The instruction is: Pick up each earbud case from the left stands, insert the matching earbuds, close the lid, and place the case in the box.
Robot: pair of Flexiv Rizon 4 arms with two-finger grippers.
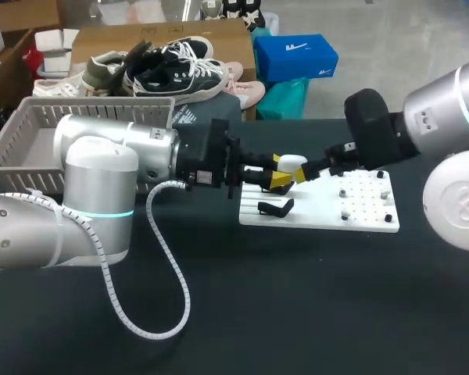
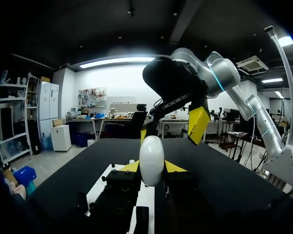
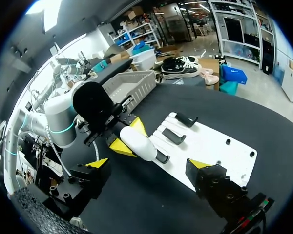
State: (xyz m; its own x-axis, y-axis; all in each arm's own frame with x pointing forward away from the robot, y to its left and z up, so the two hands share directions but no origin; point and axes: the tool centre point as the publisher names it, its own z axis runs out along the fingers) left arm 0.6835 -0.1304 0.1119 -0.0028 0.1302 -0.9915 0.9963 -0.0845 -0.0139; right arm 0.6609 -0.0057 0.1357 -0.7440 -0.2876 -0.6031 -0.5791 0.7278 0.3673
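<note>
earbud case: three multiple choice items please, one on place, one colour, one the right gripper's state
1. Where is the earbud case? A in a person's hand; B between the left gripper's fingers; C inside a drawer
2. Its colour? A white; B red; C green
3. The right gripper is: A shut on the case; B shut on a spoon; C open
Answers: B, yellow tips press both sides; A, plain white shell; C, fingers wide apart, touching nothing.
</note>
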